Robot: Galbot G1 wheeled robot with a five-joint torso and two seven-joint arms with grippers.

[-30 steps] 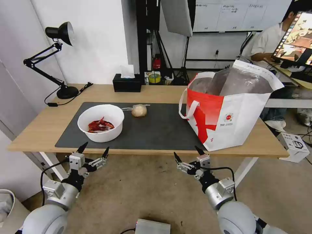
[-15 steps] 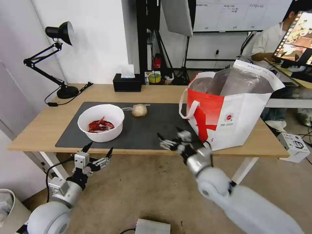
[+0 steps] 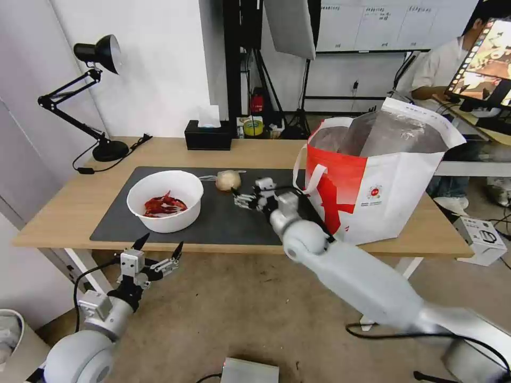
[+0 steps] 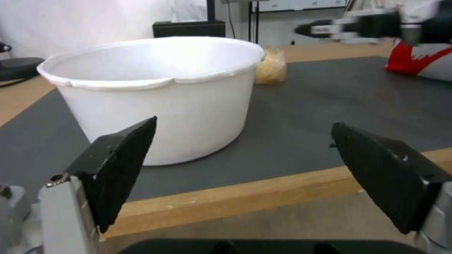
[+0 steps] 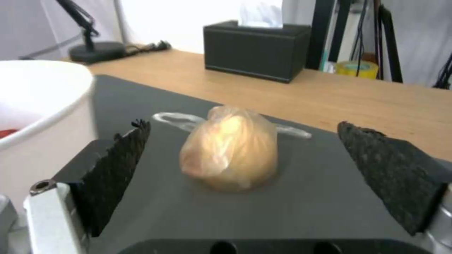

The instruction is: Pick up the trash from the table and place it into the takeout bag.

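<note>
The step in hand looks like the reach for the first piece of trash: the right hand (image 3: 240, 198) is stretched out low over the dark grey mat (image 3: 250, 215) and lined up on the clear bag with the beige lump (image 3: 228, 181), which lies on the mat just at the hand's 11 o'clock in the head view. In the right wrist view that bag (image 5: 229, 150) sits centred between the two black fingers (image 5: 121, 165), which stand spread wide and released, holding nothing and touching nothing; a stretch of mat separates the fingertips from the bag. The next move, as I judge it, calls for a short advance until the fingers flank the lump, then a gentle closing, since the soft bag may squash or slide on the mat. The takeout bag (image 3: 383, 181) stands open on the bench (image 3: 69, 205) at about 3 o'clock from the lump, near enough for a short carry. The white round bowl of red crayfish shells (image 3: 165, 200) rests on the mat at about 8 o'clock from the lump, untouched. The left hand (image 3: 157, 254) waits just in front of the bench's front edge, facing that bowl (image 4: 155, 95), its fingers also spread and empty.
</note>
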